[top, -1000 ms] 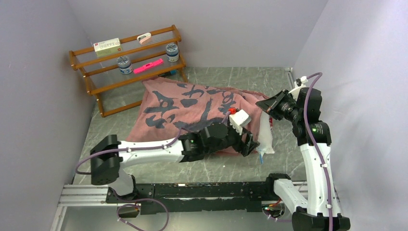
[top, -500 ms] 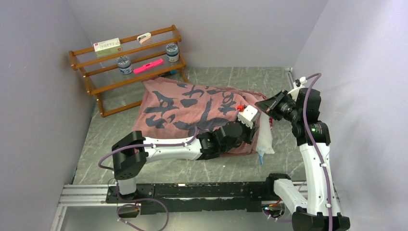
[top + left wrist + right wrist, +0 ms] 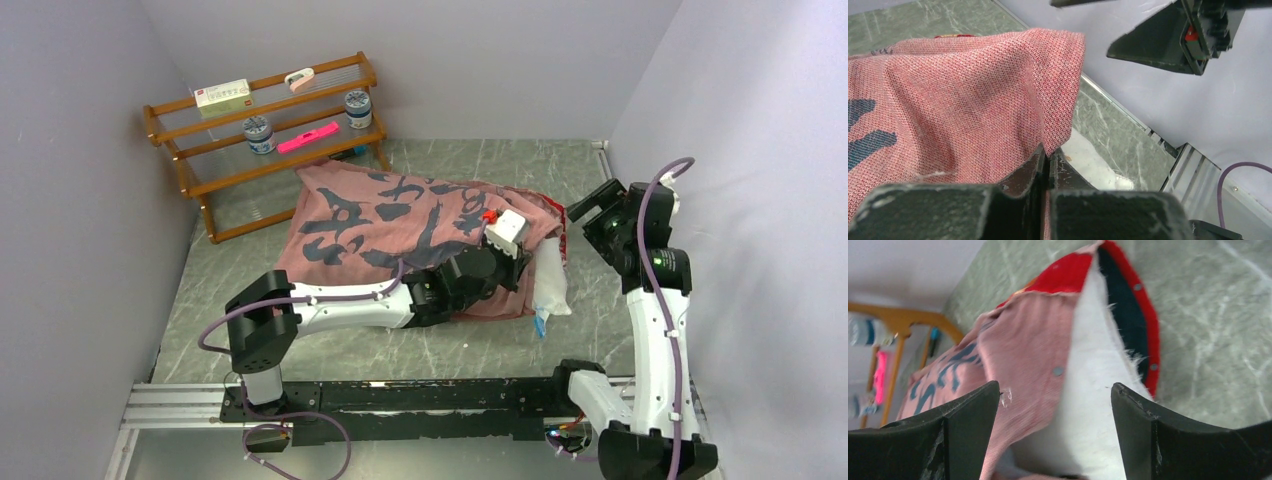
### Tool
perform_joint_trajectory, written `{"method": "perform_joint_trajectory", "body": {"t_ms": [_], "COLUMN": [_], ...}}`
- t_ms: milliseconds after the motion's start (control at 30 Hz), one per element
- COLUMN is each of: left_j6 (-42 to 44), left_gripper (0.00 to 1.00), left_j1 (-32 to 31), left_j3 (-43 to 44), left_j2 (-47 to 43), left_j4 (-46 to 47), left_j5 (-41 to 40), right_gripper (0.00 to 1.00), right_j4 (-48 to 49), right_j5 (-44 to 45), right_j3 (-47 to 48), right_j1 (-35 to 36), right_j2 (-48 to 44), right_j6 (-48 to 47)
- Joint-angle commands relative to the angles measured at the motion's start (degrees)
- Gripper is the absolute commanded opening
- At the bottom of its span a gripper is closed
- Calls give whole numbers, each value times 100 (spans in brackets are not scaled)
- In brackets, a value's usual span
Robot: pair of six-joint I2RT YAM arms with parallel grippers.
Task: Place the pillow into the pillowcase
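Green-grey marbled counter [image 3: 470, 160] carries the pillowcase [image 3: 400, 215], faded pink side up with dark teal marks, bulging around the white pillow [image 3: 551, 285] whose end pokes from its red-lined mouth; left jaws pinch the case's edge, right jaws stand wide, holding nothing

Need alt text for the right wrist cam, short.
The white pillow pokes out of the open end of the pillowcase, seen between the wide-open jaws of the right gripper. Green marbled table lies beyond; a wooden rack blurs at far left.
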Motion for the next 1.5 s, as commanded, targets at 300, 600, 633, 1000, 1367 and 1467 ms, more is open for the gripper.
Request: {"method": "perform_joint_trajectory", "body": {"t_ms": [300,600,633,1000,1367,1467], "left_j6": [-570,-1526,-1594,-2188,-1929,-1888], "left_gripper": [5,5,5,5,9,37], "left_j1": [268,146,75,-709,37,421], "left_j3": [98,-372,-402,301,257,354], "left_j2": [-434,-842,-868,-366,-254,-192], "left_j4": [162,691,737,1431,483,268], "left_j5": [406,1704,1765,2630,2273,2761], "right_gripper": [74,44,42,31,31,46], "right_j4": [286,2539,2984,5468,4609,3466], "right_j5": [-1049,-3974,-4194,-3500,-2432,-1872], "right_j3": [-1328,-3172,-3311,-3551,-3366,-2632], "right_j1": [-1366,-1284,-1177,474,685,616], "right_j2": [557,297,229,462,786,795], "right_j6": [-331,416,689,2529,1545,1078]}}
